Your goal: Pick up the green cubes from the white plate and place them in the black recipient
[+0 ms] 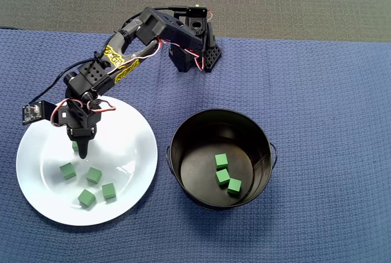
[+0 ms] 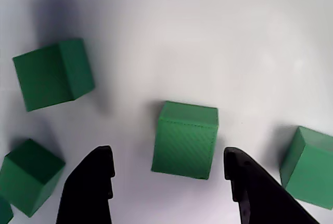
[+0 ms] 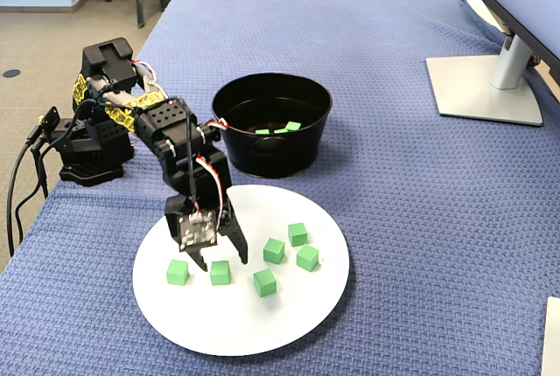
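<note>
The white plate (image 1: 131, 131) (image 3: 297, 315) lies on the blue cloth with several green cubes (image 1: 93, 175) (image 3: 264, 282) scattered on it. My gripper (image 1: 82, 151) (image 2: 167, 152) (image 3: 220, 261) is open, low over the plate and pointing down. One green cube (image 2: 186, 139) (image 3: 220, 273) sits on the plate between its two black fingers (image 2: 96, 182), touching neither. Other cubes lie to either side in the wrist view (image 2: 52, 74). The black recipient (image 1: 177, 134) (image 3: 262, 157) stands beside the plate with three green cubes (image 1: 222, 177) on its floor.
The arm's base (image 1: 195, 55) (image 3: 87, 153) stands behind the plate. A monitor foot (image 3: 486, 87) rests at the far right of the table in the fixed view. The blue cloth (image 1: 330, 122) covers the table.
</note>
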